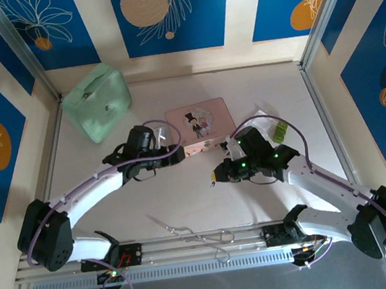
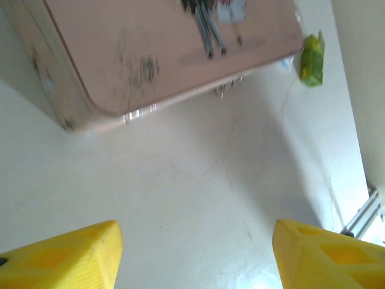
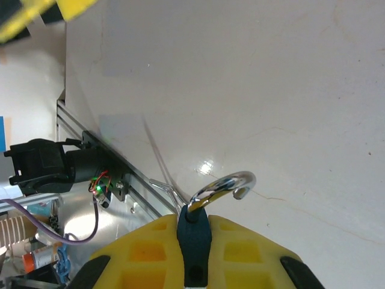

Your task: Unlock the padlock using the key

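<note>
Open table (image 1: 185, 194) in the middle — pink tin (image 1: 199, 123) behind, wire tool (image 1: 182, 229) along the near edge.

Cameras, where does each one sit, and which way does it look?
Top external: above and behind the arms, looking down on the white table; both arms show, with left gripper and right gripper.
Left wrist: on the left arm's wrist, looking past its open yellow fingers at the pink rectangular picture tin.
Right wrist: on the right arm's wrist, looking toward the metal rail; its yellow fingers clamp the small blue-bodied padlock with a silver shackle.
Shared: top external and left wrist both show the tin.
</note>
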`<move>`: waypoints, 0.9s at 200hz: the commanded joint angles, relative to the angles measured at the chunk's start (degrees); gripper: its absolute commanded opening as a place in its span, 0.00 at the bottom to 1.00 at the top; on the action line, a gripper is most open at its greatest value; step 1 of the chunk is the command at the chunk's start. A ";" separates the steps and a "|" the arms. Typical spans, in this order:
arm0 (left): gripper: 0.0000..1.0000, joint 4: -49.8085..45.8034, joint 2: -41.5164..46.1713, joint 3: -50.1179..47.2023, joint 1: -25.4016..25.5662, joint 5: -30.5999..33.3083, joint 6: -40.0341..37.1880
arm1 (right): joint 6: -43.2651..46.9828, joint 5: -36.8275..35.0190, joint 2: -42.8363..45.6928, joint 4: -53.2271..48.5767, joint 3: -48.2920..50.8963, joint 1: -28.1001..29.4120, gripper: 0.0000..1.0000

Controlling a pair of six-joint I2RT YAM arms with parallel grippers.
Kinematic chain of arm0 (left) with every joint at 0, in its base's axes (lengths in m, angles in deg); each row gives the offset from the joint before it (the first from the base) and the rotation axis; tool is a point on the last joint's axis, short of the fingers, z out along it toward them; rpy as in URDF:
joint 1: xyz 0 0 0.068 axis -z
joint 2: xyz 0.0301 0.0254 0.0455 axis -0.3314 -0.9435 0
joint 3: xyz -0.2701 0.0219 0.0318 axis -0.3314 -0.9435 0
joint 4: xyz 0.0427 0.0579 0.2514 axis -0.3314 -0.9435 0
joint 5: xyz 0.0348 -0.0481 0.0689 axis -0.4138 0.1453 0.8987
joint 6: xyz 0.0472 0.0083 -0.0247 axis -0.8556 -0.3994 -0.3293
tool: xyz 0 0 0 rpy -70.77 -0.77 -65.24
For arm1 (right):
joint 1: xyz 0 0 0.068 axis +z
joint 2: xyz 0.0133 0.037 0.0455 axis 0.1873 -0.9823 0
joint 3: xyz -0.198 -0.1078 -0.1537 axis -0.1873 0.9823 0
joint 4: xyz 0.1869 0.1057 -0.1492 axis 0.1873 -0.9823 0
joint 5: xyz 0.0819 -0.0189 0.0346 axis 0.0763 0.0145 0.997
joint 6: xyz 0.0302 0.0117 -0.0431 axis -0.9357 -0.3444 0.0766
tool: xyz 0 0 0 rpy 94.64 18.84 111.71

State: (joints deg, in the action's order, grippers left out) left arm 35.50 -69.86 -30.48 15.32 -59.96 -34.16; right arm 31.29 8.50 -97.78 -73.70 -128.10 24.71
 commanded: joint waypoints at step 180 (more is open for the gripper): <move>0.61 10.52 -11.29 -2.10 -3.58 4.78 6.39 | -0.11 4.17 -26.34 3.44 -6.19 5.62 0.00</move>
State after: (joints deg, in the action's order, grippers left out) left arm 46.49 -81.62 -32.31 13.14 -57.34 -28.17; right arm 31.37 10.65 -123.60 -69.68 -132.89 30.11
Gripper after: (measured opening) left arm 0.611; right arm 0.098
